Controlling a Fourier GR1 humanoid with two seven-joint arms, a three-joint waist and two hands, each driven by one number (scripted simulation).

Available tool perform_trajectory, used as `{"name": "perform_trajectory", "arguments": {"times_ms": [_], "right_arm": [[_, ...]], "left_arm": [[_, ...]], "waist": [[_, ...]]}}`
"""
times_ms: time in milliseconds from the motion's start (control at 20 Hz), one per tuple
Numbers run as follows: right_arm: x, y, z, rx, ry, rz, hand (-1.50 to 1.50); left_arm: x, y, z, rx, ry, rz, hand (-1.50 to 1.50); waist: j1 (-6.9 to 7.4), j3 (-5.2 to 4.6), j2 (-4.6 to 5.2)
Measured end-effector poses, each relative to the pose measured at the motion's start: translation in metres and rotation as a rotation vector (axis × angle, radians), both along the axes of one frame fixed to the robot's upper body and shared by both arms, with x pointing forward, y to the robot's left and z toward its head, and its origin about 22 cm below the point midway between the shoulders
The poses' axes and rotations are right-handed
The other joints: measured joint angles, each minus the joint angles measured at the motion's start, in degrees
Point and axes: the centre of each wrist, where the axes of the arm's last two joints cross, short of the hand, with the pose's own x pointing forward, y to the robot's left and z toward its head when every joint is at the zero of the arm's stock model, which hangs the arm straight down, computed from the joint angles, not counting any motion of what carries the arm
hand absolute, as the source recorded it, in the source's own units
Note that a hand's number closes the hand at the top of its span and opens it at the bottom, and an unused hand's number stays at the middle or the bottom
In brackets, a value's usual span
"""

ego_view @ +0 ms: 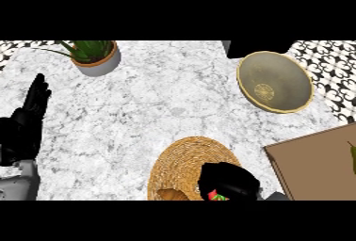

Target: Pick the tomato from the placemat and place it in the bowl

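Observation:
A round woven straw placemat [184, 162] lies at the bottom centre of the head view. Over its lower right part my right hand [228, 181] is curled round the red tomato [218, 196], of which only a small red and green patch shows under the fingers. The bowl [274, 81], olive grey inside with a pale gold rim, stands at the upper right, well apart from the hand. My left hand [28, 123] rests open at the left edge, fingers pointing up.
A potted green plant [94, 55] in a grey and tan pot stands at the upper left. A brown board [316, 162] sits at the lower right with a green bit at its edge. A dark object [257, 47] lies behind the bowl.

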Motion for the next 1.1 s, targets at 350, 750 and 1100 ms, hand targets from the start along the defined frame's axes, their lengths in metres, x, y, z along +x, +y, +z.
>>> {"name": "perform_trajectory", "arguments": {"times_ms": [350, 750, 1100], "right_arm": [[-0.043, -0.06, 0.048, 0.177, -0.025, -0.248, 1.5], [-0.071, -0.117, 0.136, 0.284, -0.1, -0.535, 1.5], [-0.036, -0.149, 0.17, 0.385, -0.102, -0.712, 1.5]], "left_arm": [[-0.006, 0.003, 0.0, 0.007, -0.007, 0.004, 0.0], [0.003, -0.015, 0.005, 0.004, -0.037, -0.072, 0.0], [0.014, -0.028, 0.012, 0.003, -0.046, -0.122, 0.0]], "waist": [[-0.12, -0.18, 0.68], [4.1, -0.06, 1.93], [6.85, 0.04, 2.41]]}}
